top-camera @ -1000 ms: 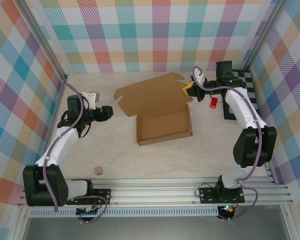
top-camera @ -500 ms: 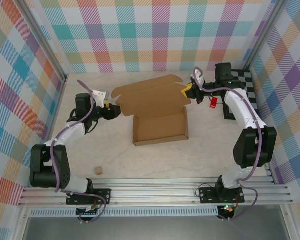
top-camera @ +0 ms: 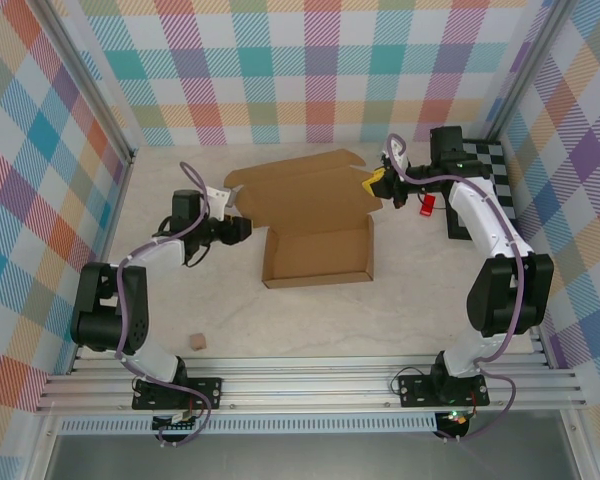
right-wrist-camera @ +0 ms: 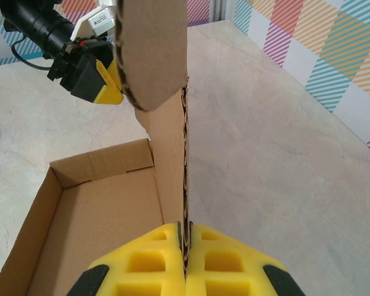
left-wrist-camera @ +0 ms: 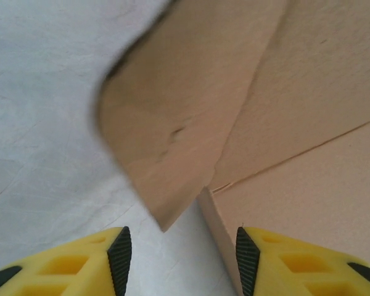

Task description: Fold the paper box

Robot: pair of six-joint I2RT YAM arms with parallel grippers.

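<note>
When you look down from the overhead camera, you find the paper box [top-camera: 318,258] lying near the middle of the table [top-camera: 400,310], between the two arms. Its front part forms a shallow open tray with raised walls. Its wide lid panel [top-camera: 300,190] extends from the tray's rear edge toward the back wall.

Left gripper [top-camera: 242,228]: positioned at the left rear corner of the tray, where the lid panel meets it. In the left wrist view, its yellow fingers [left-wrist-camera: 61,271] stand spread apart, with nothing clamped between the black pads. A rounded side flap [left-wrist-camera: 172,129] of the box points toward the gap, its tip just ahead of the fingertips. You cannot tell whether either pad touches cardboard.

Right gripper [top-camera: 375,185]: positioned at the right edge of the lid panel. In the right wrist view, its yellow fingers [right-wrist-camera: 148,259] are pressed together on a cardboard edge, pinching it. The pinched panel runs straight away from the fingers, seen edge-on, and the tray lies to its left.

A small tan cube [top-camera: 196,341] rests on the table near the left arm's base, well apart from the box. A checkered board [top-camera: 495,158] lies at the right rear corner.
</note>
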